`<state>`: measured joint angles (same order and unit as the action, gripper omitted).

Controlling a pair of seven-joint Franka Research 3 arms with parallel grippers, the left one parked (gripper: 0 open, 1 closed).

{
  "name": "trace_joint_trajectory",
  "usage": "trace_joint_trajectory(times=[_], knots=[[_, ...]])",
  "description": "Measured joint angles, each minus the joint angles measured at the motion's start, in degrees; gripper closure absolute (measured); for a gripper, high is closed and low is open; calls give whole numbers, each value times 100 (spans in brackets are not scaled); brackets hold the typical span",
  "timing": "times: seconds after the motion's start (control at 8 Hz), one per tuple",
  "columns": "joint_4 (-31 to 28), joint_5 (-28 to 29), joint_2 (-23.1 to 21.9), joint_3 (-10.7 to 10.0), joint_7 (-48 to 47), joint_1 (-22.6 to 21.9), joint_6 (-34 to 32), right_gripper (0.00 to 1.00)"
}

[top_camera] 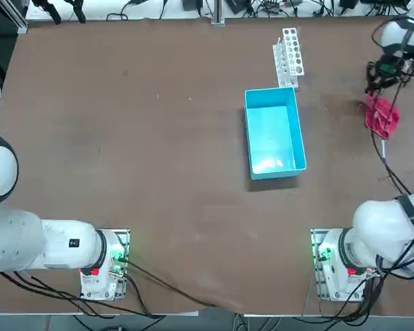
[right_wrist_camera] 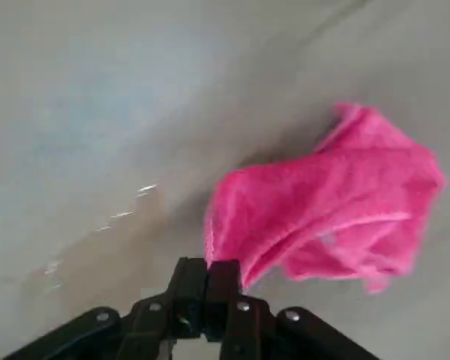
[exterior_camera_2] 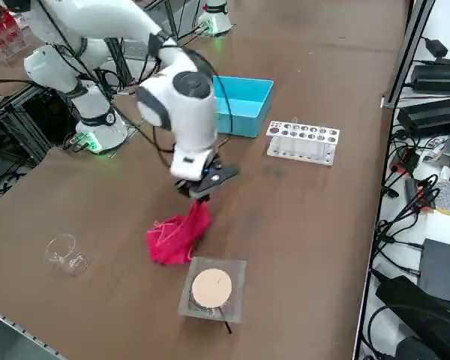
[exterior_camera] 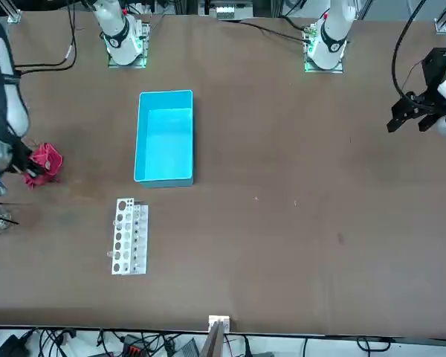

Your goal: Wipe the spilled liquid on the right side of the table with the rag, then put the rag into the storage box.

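Two jobs remain, we judge: wiping the glossy brownish liquid spill (right_wrist_camera: 112,262), then boxing the crumpled pink-red cloth rag (right_wrist_camera: 326,210), pinched in our right gripper (right_wrist_camera: 208,266) right of the light blue plastic box (top_camera: 272,131)

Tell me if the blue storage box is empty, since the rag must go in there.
Empty: in the top view, the storage box shows only its bare floor.
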<state>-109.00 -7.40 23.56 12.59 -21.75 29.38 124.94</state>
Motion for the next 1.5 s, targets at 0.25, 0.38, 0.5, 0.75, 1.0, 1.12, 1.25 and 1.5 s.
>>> trace_joint_trajectory(times=[0.25, 0.38, 0.5, 0.75, 1.0, 1.12, 1.25, 1.5], knots=[[50, 280, 53, 306, -443, -208, 3, 98], [91, 481, 87, 362, -800, -472, 4, 98], [119, 776, 101, 391, -1189, -814, 4, 98], [184, 1258, 93, 411, -1663, -1442, -42, 98], [324, 1498, 28, 428, -1770, -1633, -640, 98], [469, 1532, -64, 428, -1763, -1619, -1212, 98], [670, 1601, -162, 427, -1713, -1594, -1909, 98], [985, 1718, -288, 425, -1362, -1579, -3005, 98]])
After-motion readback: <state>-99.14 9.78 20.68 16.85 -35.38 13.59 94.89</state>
